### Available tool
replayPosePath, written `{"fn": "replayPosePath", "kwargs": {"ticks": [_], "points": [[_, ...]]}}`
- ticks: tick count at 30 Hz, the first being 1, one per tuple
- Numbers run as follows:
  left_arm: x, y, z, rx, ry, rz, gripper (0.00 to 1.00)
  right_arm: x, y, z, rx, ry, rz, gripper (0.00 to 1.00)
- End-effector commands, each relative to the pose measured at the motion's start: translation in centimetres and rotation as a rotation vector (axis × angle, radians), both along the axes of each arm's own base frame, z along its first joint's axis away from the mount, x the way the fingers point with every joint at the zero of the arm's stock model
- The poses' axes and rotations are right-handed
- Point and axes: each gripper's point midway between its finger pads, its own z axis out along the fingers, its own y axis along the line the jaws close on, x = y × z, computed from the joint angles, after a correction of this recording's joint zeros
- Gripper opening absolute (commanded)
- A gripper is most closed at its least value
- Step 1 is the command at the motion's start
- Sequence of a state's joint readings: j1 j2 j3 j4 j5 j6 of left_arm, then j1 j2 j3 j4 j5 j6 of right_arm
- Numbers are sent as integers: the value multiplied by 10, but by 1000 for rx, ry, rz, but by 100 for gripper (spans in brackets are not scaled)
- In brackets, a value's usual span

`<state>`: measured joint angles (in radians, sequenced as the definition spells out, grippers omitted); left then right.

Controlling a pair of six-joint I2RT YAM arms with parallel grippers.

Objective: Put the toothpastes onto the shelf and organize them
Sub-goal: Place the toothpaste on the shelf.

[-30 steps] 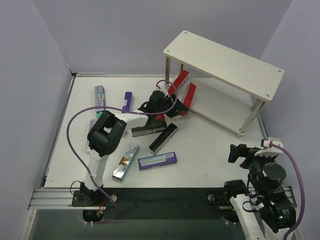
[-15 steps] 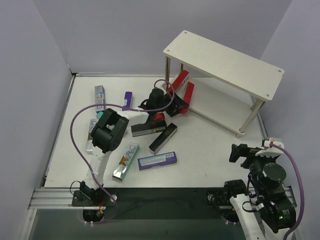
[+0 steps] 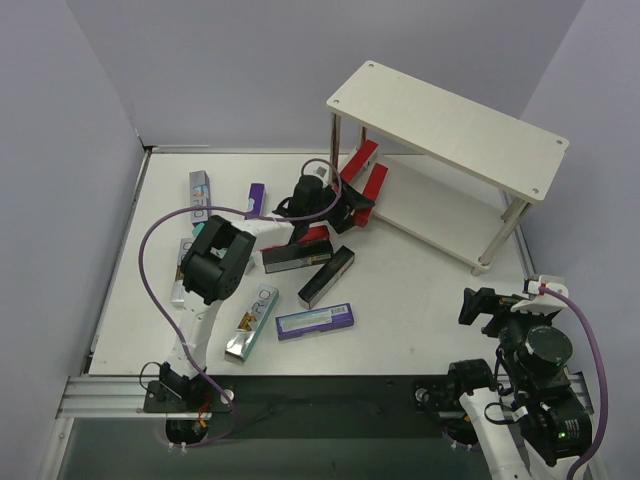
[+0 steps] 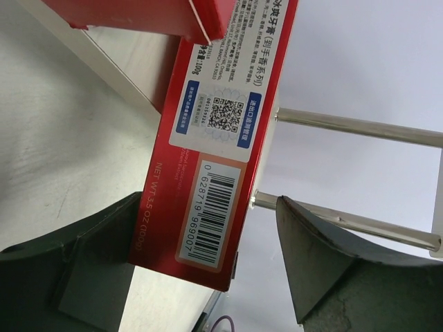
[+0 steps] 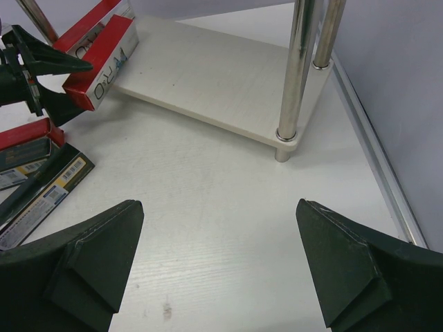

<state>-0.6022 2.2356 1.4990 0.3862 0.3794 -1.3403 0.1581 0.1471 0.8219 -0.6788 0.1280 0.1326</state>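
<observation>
Red and glossy, the carton (image 4: pixel 214 138) lies lengthwise between the left gripper's (image 4: pixel 208 207) jaws. Its back face is up, showing a white label, a QR code and a barcode near the end closest to the wrist. The right jaw stands clear of it with a visible gap and the left jaw is right at its edge, so the jaws are parted and not clamping it. The carton's far end runs past the fingertips onto the lower board of the shelf (image 3: pixel 450 125). A second red carton (image 4: pixel 138 14) lies just ahead and left of the jaws. Against a second ago, the carton sits a little further onto the board, and the gripper has shifted with it toward the shelf's left end. The left arm stretches far across the table (image 3: pixel 420 300), elbow raised, forearm aimed at that end. The right arm stays folded by its base. The right gripper (image 5: pixel 220 207) has its jaws wide apart over bare table. A shelf leg (image 5: pixel 297 76) stands ahead and right of them, and black cartons (image 5: pixel 41 183) lie off their left side.
</observation>
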Motion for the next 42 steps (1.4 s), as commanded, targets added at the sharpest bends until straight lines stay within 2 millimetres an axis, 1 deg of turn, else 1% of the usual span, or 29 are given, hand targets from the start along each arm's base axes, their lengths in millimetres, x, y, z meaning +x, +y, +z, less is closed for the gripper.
{"fn": "replayPosePath", "kwargs": {"ticks": [1, 5, 8, 12, 14, 17, 19, 20, 21, 23, 25, 26, 27, 29, 30, 34, 35, 37, 42], "points": [[0, 1, 15, -49, -27, -2, 85, 1, -2, 8, -2, -19, -9, 100], [0, 4, 11, -57, -7, 11, 86, 0, -2, 8, 1, -21, -9, 100], [3, 4, 17, -69, -16, 16, 87, 0, -1, 9, 1, -22, -5, 100], [5, 6, 20, -64, -23, 25, 90, -1, -1, 9, 3, -26, -6, 100], [5, 5, 21, -68, -19, 22, 90, -1, -1, 9, 2, -28, -5, 100], [7, 4, 30, -84, -23, 25, 91, -2, -2, 10, 3, -32, -7, 100], [8, 4, 29, -74, -17, 30, 91, -1, -2, 10, 2, -30, -7, 100], [11, 3, 35, -75, -28, 35, 91, -1, -2, 11, 3, -32, -7, 100], [11, 3, 33, -66, -21, 36, 91, -1, -1, 10, 4, -29, -7, 100], [17, 1, 37, -63, -29, 38, 92, -1, -1, 11, 4, -29, -4, 100], [19, -1, 36, -60, -21, 39, 92, 0, -1, 11, 0, -28, -5, 100], [21, -1, 33, -55, -13, 41, 92, 0, -1, 11, 0, -25, -5, 100], [24, -2, 38, -61, -21, 50, 92, -1, -1, 11, -3, -26, -3, 100], [27, -2, 38, -56, -18, 61, 92, -1, -2, 13, -3, -32, -4, 100], [30, -2, 42, -56, -26, 71, 92, -1, -2, 13, -5, -32, -5, 100], [35, -1, 37, -30, -19, 83, 93, -2, -2, 12, -6, -32, -8, 100], [36, 0, 30, -16, -1, 88, 93, -2, -2, 12, -4, -33, -7, 100], [35, 2, 24, -7, 13, 93, 93, -1, -2, 11, -5, -31, -4, 100], [35, 12, 14, 20, 22, 118, 93, -1, -2, 11, -5, -28, -5, 100]]}}
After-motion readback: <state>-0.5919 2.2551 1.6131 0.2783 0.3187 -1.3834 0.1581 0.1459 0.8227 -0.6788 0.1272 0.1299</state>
